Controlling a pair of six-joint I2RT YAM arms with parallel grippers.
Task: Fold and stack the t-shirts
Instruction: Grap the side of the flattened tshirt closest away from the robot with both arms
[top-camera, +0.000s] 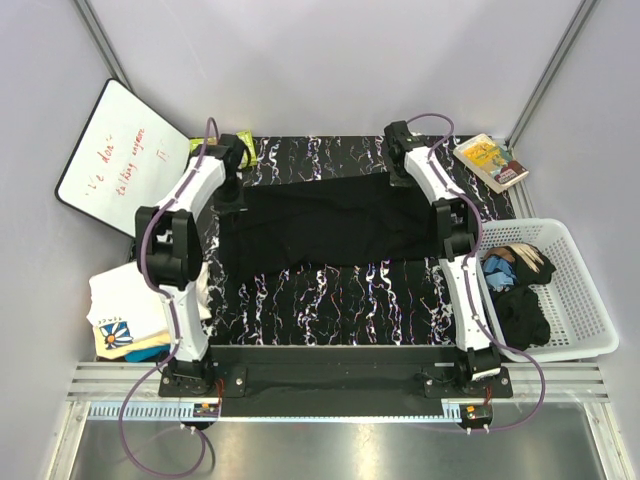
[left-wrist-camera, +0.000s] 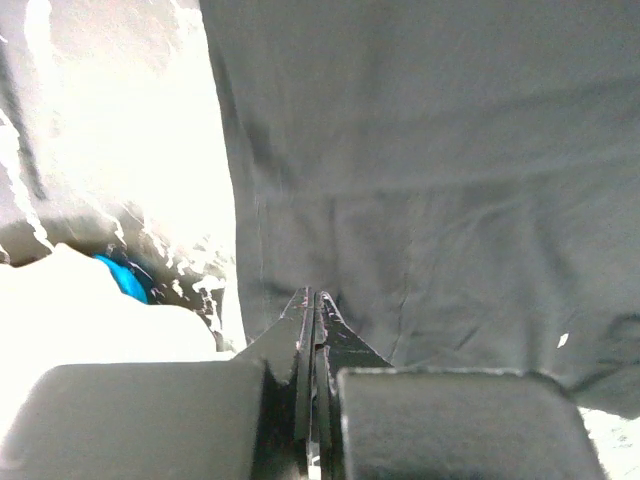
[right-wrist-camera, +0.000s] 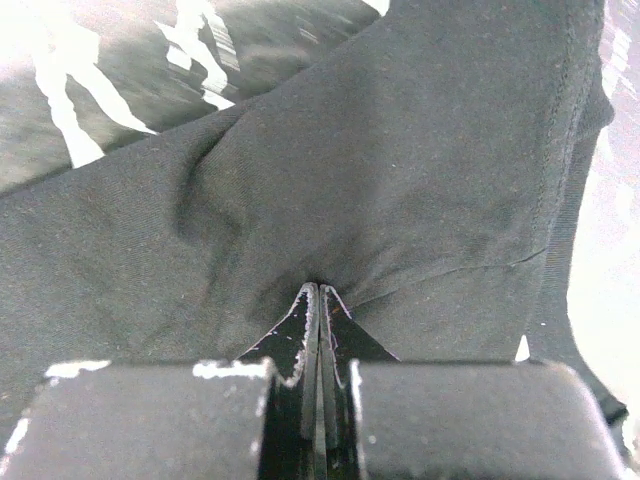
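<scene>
So the black t-shirt (top-camera: 330, 225) is lying spread out across the middle of the marbled bench (top-camera: 340, 295), between the two arms. The right end effector (right-wrist-camera: 319, 288) is pinched tight on a puckered bit of the cloth. The left end effector (left-wrist-camera: 312, 296) is closed up too, tips right at the shirt's edge, but I can't tell if it's actually got fabric.

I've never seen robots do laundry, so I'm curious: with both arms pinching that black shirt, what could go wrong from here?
1. The right jaws hold only a small pucker of the black t-shirt; a pull might slip it free.
2. The left jaws pinch close to its side edge, so that corner could drop.
3. The white t-shirt lies beside the left arm; a swinging elbow may nudge it.
</scene>
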